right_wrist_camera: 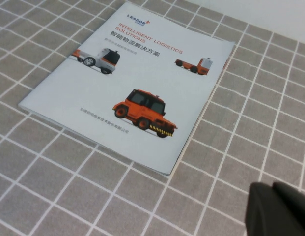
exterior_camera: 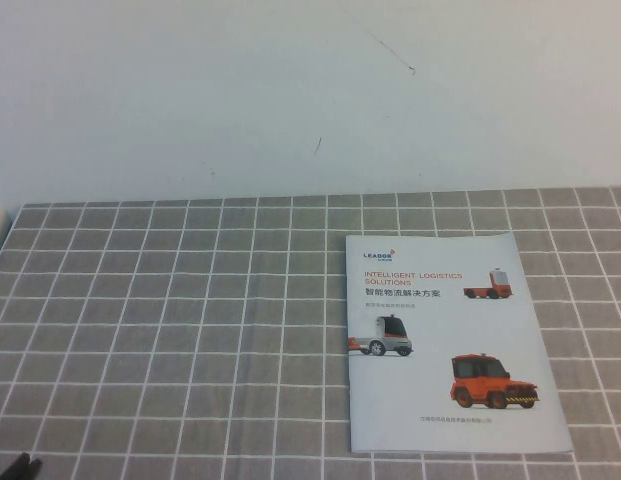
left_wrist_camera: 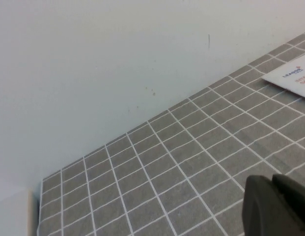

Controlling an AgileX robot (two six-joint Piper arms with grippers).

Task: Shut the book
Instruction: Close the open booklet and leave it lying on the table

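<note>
From the high view, the book (exterior_camera: 445, 340) lies flat and cover-up on the right of the worktop (exterior_camera: 170, 330). We judge it already closed, so keep clear. The left gripper (exterior_camera: 18, 467) peeks in at the near left corner.

In the left wrist view, only the book's corner shows.

In the right wrist view, the right gripper (right_wrist_camera: 277, 206) sits near the book, apart from it. Both grippers are cut off, so we cannot tell their state.

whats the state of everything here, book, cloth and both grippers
book: closed, lying flat, front cover up
checked cloth: spread flat under the book
left gripper: over bare cloth, well away from the book
right gripper: over the cloth near the book's corner, not touching it
</note>
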